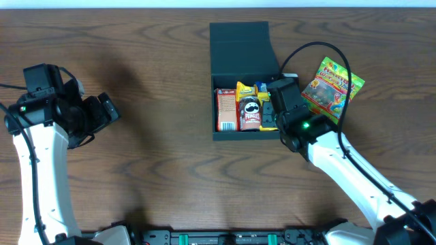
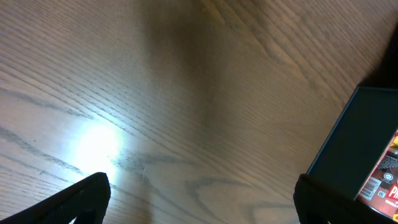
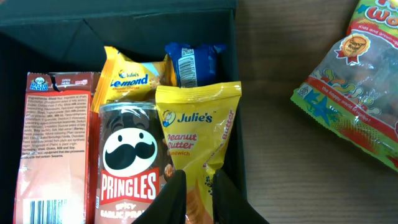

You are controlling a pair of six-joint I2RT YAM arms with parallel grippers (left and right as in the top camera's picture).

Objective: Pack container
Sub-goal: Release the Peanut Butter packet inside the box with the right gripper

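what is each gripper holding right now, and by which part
The right gripper pinches the yellow Julie's peanut butter sandwich packet by its lower end, inside the dark teal square box. The left gripper is open and holds nothing.

Looks like a robotics lab: white left arm (image 1: 37,177) and right arm (image 1: 354,167) stand at the near edge of the wood-grain table (image 1: 157,156).

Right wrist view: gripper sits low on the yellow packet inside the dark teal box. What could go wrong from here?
1. The right gripper seems pinched on the yellow Julie's peanut butter packet; lifting before it lets go could drag it out of the dark teal-green square container.
2. The green gummy-candy bag lies outside on the wooden table, and the container looks nearly full, so the flap lid may not shut over it.
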